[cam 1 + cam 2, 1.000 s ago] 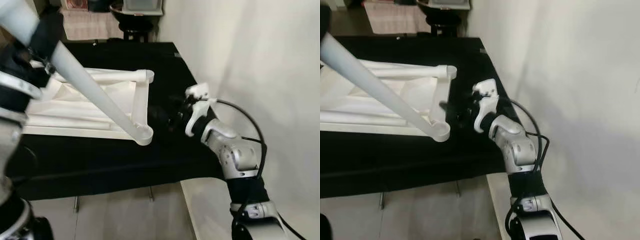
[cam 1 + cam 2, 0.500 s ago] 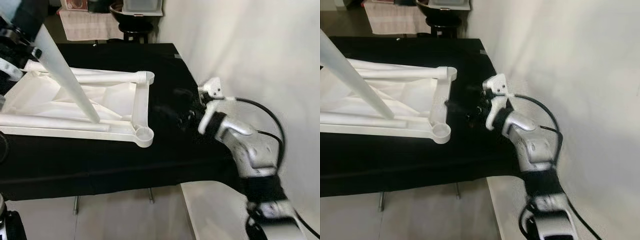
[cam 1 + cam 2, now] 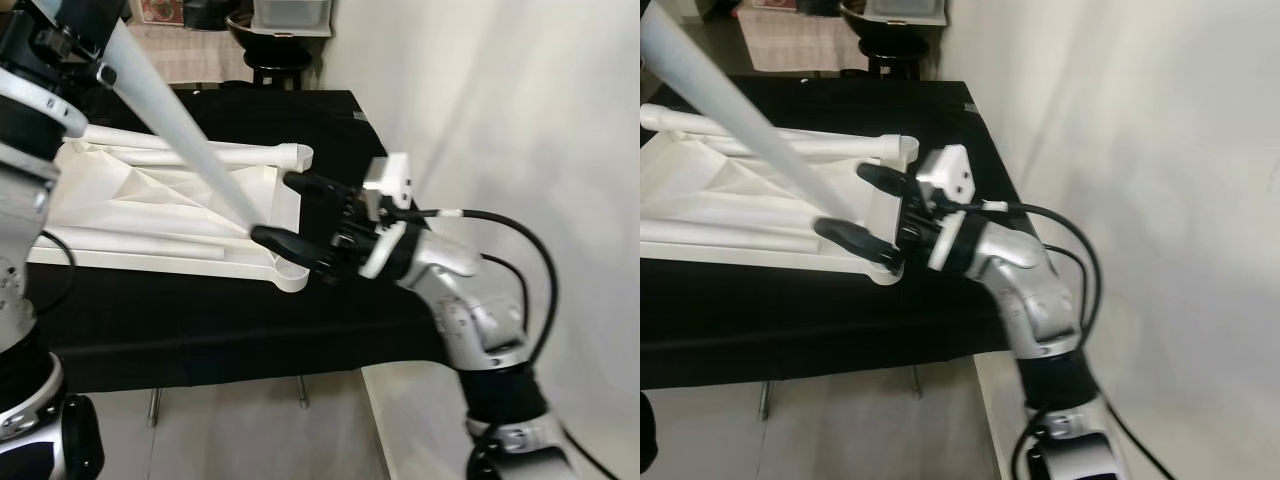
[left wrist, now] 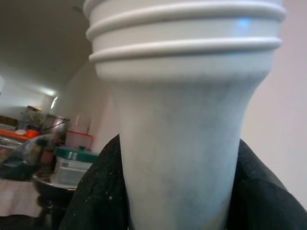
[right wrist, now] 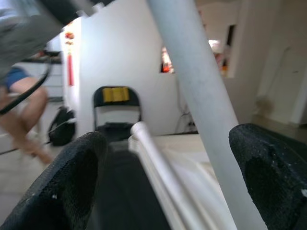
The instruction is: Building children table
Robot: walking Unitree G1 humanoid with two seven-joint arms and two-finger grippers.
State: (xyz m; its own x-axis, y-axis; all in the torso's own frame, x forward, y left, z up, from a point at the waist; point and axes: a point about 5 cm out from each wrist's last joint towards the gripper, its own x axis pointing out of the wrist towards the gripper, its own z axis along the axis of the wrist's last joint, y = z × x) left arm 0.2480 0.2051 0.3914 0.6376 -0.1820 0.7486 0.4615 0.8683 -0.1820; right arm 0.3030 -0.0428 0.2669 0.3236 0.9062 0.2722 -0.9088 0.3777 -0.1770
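Nearest, the right hand (image 3: 290, 222) reaches in from the right over the near right corner of the white plastic upturned children's table frame (image 3: 150, 230), its two black fingers (image 3: 285, 243) spread wide apart, one above and one below the lower tip of the long white tapered plastic table leg (image 3: 175, 130); the fingers bracket the leg and look not yet closed on it. The frame lies flat on the black cloth-covered desk (image 3: 200, 310), with its round corner socket (image 3: 290, 270) at the near right, well below the lower finger. The leg slants up and to the left from well above that socket to the left hand (image 4: 177, 191), which is clamped on the leg's ribbed wide end, black fingers pressed on both sides. Step in hand reads as bringing the right hand to take the leg's narrow end. To do it well: close the right hand gently around the leg near its tip to steer it, keep the left hand's grip firm, turn the leg so its ribbed end faces the socket, centre that end, then push it in. Risk: the lower finger is well above the socket now, but lower down it may block entry or shove the frame along the cloth. Farther back, the frame's far round rail (image 3: 200, 155) ends at the far right corner, and beyond the desk stand a dark round stool (image 5: 117, 108) and a clear storage bin (image 3: 290, 12).
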